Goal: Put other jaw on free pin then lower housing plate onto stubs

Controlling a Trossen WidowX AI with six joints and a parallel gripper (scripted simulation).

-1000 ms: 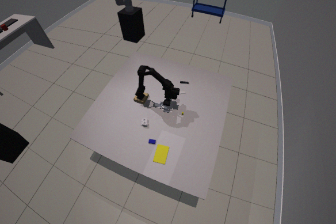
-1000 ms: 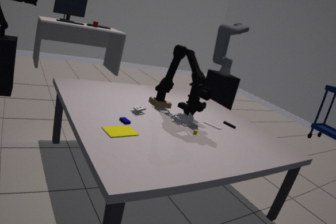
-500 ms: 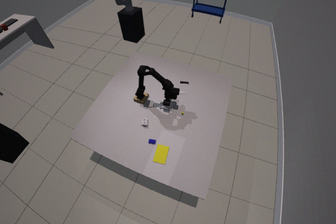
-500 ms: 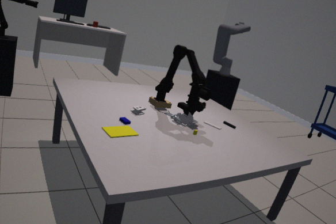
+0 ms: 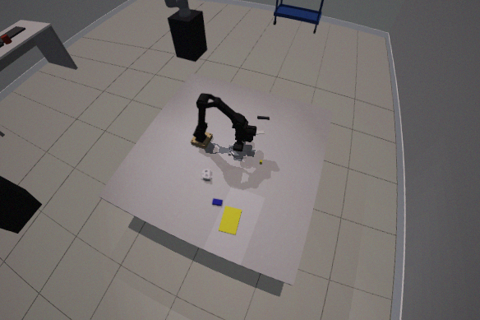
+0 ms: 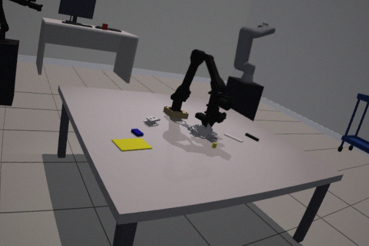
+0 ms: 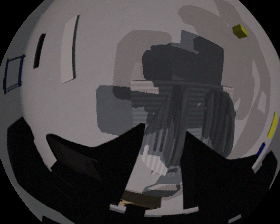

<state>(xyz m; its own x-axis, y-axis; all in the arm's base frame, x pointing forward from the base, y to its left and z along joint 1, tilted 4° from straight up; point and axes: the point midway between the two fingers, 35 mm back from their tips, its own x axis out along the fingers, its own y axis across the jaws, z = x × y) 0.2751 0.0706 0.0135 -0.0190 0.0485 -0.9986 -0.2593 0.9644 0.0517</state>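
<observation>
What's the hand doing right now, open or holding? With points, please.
Hand (image 5: 238,156) (image 6: 206,125) (image 7: 164,129): closed on a grey ribbed part (image 7: 166,120), seemingly a gear jaw; which jaw, or whether it is seated, I can't tell.

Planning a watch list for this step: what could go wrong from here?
Gripper is shut on a grey ribbed part, down among grey pieces: moving sideways might knock the seated jaw off its pin.

The small white piece with holes, possibly the housing plate, lies off to the side; its later placement could end up tilted.
</observation>
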